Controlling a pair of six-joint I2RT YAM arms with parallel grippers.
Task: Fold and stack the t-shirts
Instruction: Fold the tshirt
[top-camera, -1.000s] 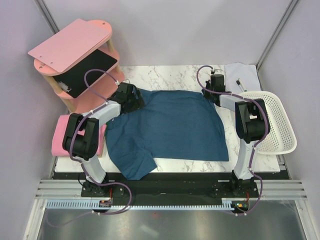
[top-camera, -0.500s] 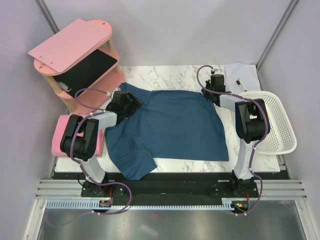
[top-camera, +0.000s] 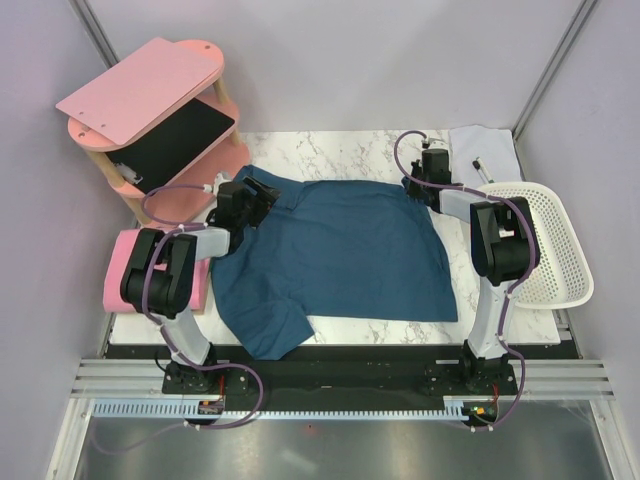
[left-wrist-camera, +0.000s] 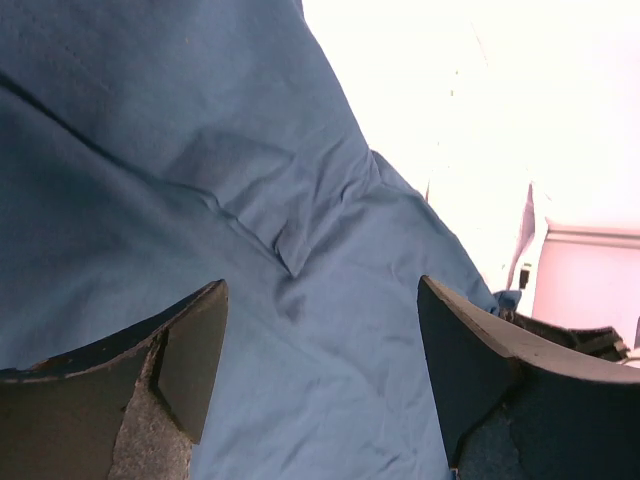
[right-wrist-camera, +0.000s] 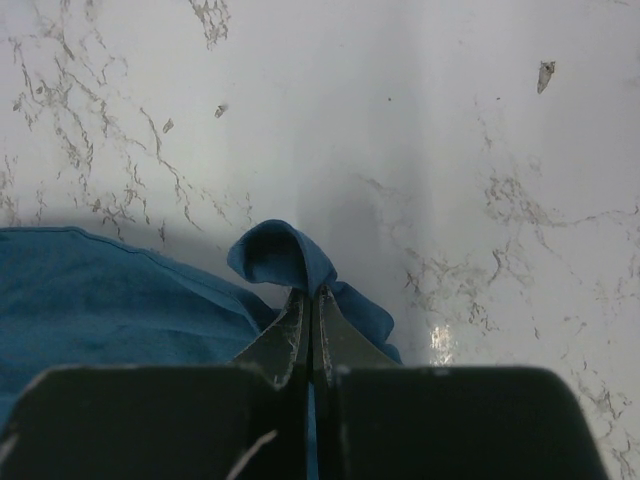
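The dark teal-blue t-shirt (top-camera: 340, 250) lies spread on the marble table, one sleeve folded over near the front left. My left gripper (top-camera: 247, 197) hovers over its far left corner with fingers (left-wrist-camera: 190, 350) wide open; wrinkled blue cloth (left-wrist-camera: 300, 200) lies below the gap and nothing is pinched. My right gripper (top-camera: 415, 186) is at the far right corner, shut on a small fold of the blue cloth (right-wrist-camera: 285, 255). The pink t-shirt (top-camera: 120, 268) sits folded at the table's left edge, partly behind the left arm.
A pink wooden shelf (top-camera: 150, 90) stands at the back left, close to the left gripper. A white basket (top-camera: 555, 240) sits at the right edge, and a small white cloth with a pen (top-camera: 485, 150) lies behind it. Bare marble (right-wrist-camera: 450, 150) shows beyond the right gripper.
My left gripper has slid toward the back across the shirt's far left corner, and its fingers have narrowed a little. The right gripper keeps its hold and has not moved.
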